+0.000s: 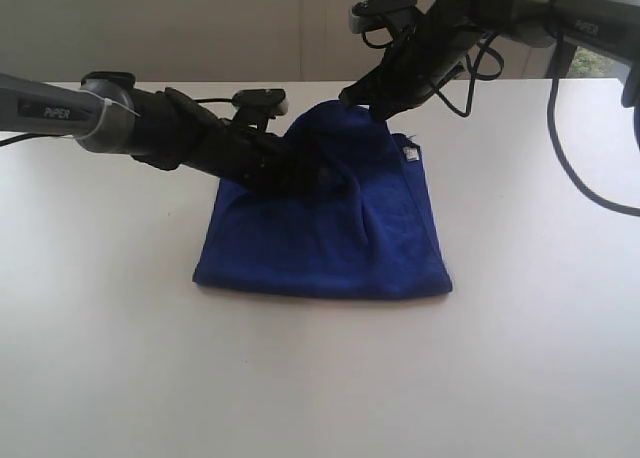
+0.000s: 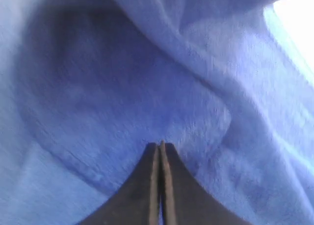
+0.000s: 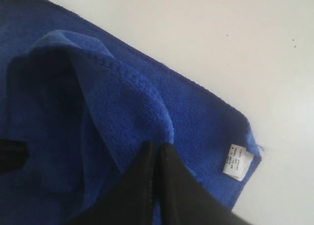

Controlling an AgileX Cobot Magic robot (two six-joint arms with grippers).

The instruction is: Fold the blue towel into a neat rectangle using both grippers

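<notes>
The towel [image 1: 330, 248] lies near the middle of the white bench [image 1: 120, 358], folded into a rough rectangle. Its fold edge toward 6 o'clock is flat and fairly straight, and its far part is bunched and raised.

The left claw [image 1: 288, 168] reaches in from 9 o'clock, low over the bench, with its tip buried in the folds on the towel's 10 o'clock side. In the left wrist view its jaws are pressed together with the tips against the blue cloth. I cannot tell whether any cloth is caught between them.

The right claw [image 1: 365, 103] comes down from 1 o'clock. Its jaws are closed on a hemmed edge of the towel at the 12 o'clock end, holding that part up off the bench in a peak. The cloth drapes down from there toward the left arm.

A small white tag [image 1: 410, 154] sits at the towel's 1 o'clock corner, which lies flat on the bench just beside the lifted part.
</notes>
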